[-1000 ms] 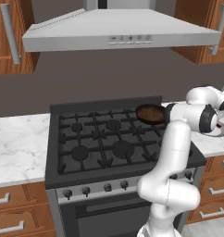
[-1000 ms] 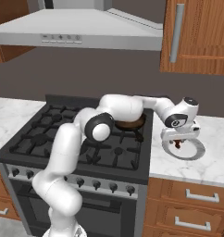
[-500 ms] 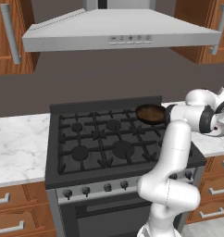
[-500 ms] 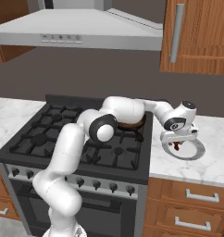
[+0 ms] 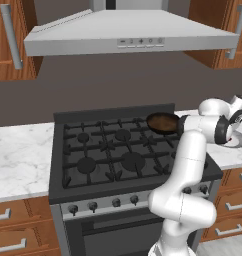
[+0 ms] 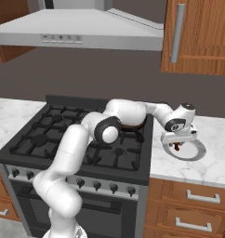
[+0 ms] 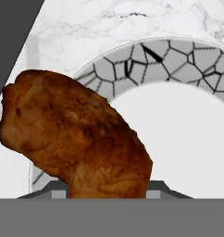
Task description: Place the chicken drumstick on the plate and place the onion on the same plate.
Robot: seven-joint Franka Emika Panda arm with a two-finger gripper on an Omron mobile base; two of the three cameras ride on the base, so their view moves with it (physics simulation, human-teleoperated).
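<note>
In the left base view, your arm is rising from the lower right and bending across the right part of the stove (image 5: 118, 150). The wrist is reaching over the marble counter (image 5: 228, 155) on the right of the stove. Just under the wrist, a piece of the plate (image 5: 238, 141) is showing on the counter. A dark skillet (image 5: 163, 122) is sitting on the back right burner, close to the elbow of the arm.

In the right base view, your arm is stretching from the lower left over the stove (image 6: 63, 139) to the counter (image 6: 212, 158) on the right. The gripper (image 6: 178, 145) is pointing down over the plate (image 6: 193, 153), above its left part. A small dark brown thing is hanging between the fingers, just above the plate; this is the chicken drumstick (image 6: 178, 147). The skillet (image 6: 133, 128) is lying mostly hidden behind the arm, on the back right burner.

In the hand view, you are looking down on the plate (image 7: 178, 60), which has a rim with a cracked grey pattern and a plain white middle. The chicken drumstick (image 7: 77, 139) is taking the left and lower part of the view, in front of the plate's left rim. Its lower end is going down between the finger tips, so the gripper is closed on it and is holding it above the plate. I cannot tell whether the meat is touching the plate.
</note>
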